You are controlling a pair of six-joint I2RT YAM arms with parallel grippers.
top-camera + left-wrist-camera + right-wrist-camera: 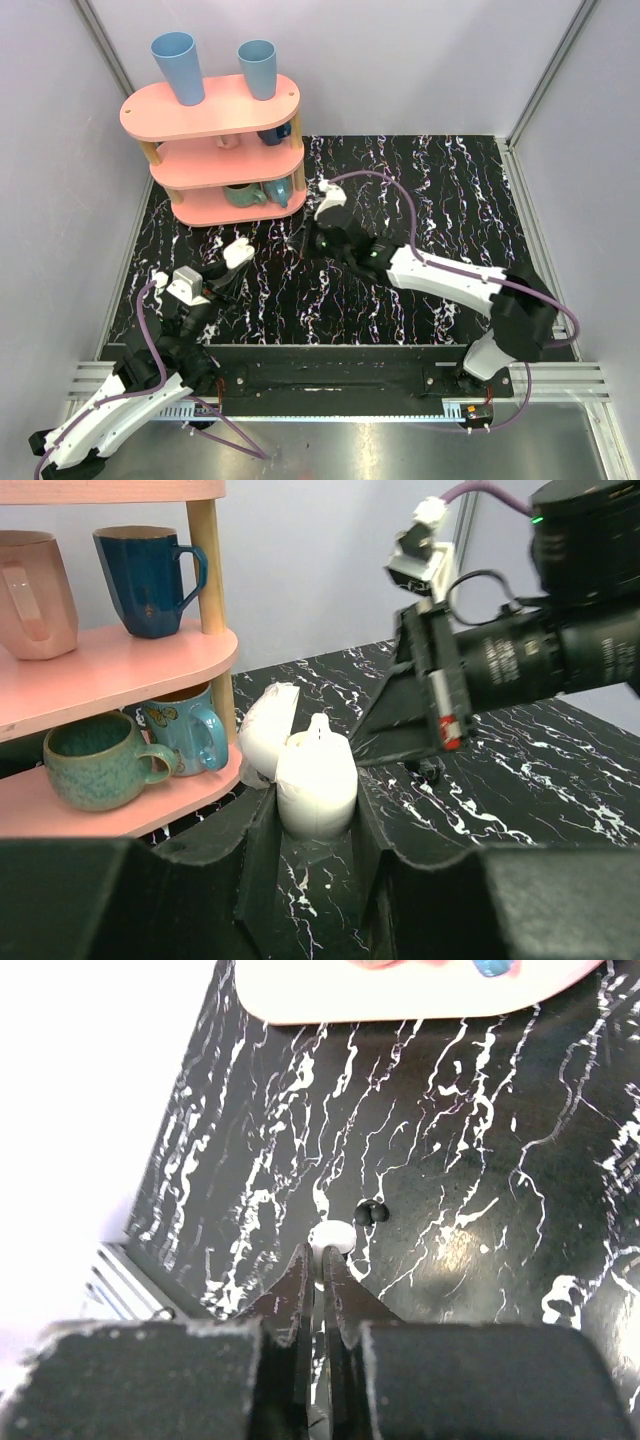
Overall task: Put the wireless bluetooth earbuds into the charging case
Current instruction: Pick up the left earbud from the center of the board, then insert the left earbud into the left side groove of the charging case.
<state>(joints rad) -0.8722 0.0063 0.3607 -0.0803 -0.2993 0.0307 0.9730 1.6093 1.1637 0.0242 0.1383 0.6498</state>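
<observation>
Charging case [316, 780], lid [268, 728] flipped back, stands upright with its sides clenched in the left jaws, just in front of the pink shelf [110, 670] and its mugs [98, 762]. A white nub [320, 727] poking from its mouth looks like one earbud already seated. To the right, in the air above the marbled counter [480, 1160], the right jaws are pinched shut on the other earbud [332, 1236], with a small black speck [372, 1213] just beside it. Both pieces look light, hard and glossy, so likely slippery. The tiny bud offers the fingertips only its rounded body and could squirt out under a hard squeeze. The case is best held by its lower shell, clear of the hinge.
</observation>
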